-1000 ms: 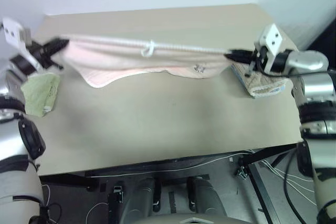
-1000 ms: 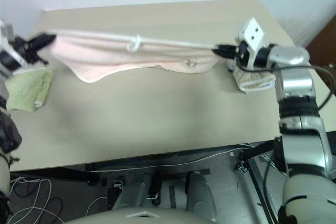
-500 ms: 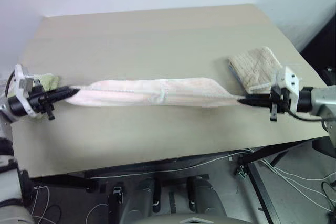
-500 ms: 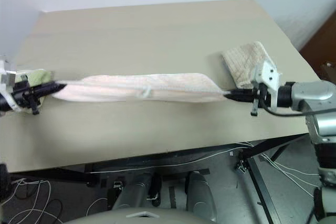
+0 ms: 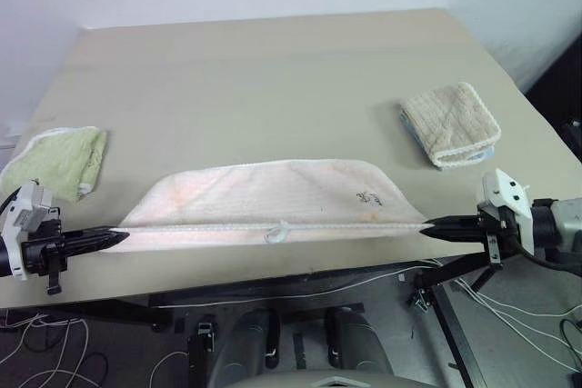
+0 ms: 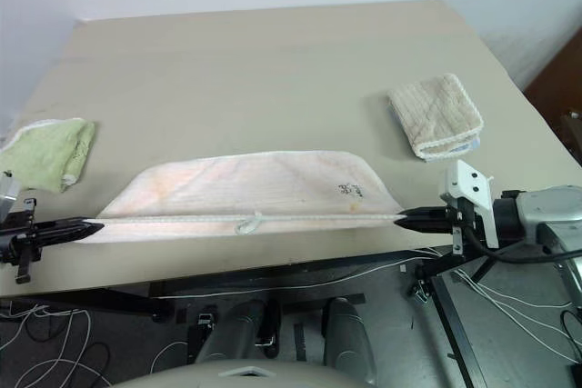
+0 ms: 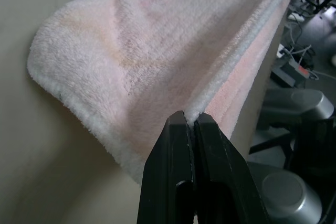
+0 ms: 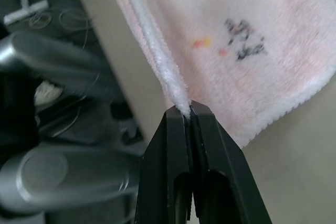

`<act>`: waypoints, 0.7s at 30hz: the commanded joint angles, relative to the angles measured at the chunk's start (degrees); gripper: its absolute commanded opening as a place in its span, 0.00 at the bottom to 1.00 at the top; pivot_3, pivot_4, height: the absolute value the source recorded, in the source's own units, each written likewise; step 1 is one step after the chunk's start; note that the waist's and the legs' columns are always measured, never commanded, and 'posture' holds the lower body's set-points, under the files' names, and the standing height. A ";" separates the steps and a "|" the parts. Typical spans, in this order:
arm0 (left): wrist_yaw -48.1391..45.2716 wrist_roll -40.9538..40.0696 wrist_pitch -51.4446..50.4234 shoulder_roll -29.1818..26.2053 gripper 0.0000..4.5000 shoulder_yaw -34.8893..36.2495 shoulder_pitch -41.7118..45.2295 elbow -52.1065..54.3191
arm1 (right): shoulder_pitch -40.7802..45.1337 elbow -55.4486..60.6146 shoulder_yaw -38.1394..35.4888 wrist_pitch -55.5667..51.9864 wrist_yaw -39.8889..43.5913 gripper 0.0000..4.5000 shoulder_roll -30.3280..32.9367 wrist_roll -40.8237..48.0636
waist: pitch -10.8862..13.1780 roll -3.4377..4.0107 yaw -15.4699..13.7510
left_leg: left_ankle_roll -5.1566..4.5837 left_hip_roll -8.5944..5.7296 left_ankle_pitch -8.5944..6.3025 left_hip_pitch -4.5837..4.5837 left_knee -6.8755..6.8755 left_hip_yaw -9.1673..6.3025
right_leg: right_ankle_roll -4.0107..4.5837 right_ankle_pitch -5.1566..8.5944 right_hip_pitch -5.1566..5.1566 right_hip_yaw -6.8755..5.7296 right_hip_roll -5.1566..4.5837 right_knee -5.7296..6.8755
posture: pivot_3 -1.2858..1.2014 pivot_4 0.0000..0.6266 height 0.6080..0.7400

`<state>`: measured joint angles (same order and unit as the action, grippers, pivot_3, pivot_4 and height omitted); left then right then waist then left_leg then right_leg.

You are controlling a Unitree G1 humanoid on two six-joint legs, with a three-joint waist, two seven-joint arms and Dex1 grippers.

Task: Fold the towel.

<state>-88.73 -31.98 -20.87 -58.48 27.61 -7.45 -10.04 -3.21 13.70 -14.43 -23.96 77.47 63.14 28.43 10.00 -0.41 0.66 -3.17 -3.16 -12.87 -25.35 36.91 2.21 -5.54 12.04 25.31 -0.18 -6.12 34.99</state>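
Pinching the white hem at each end, your left gripper point(image 5: 116, 239) and right gripper point(image 5: 427, 227) hold the towel point(image 5: 273, 199); it's soft, limp, light, so keep it taut.

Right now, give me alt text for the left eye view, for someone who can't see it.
A pink towel lies folded near the front edge of a beige table, its white hem stretched taut between the left gripper and right gripper, each shut on a corner. A folded green towel sits at the table's left edge and a folded beige towel at the right.
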 commanded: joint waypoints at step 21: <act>12.99 0.12 -2.17 3.47 0.01 -4.75 21.79 -14.09 | 27.08 -22.09 12.08 8.53 -7.91 0.00 -9.36 -10.05 | 0.00 0.01 0.29 | 0.00 0.00 0.00 -0.03 0.02 0.06 | -0.02 -0.02 0.08 -0.02 0.01 -0.02 | 0.52 0.24 1.00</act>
<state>-77.20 -32.53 -23.32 -54.20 21.29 13.38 -22.11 22.65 -6.45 -1.98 -17.09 70.79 53.67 20.43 10.00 -0.41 0.95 -3.17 -3.16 -12.87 -25.39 36.94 2.27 -5.56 12.02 25.40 -0.21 -6.12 35.00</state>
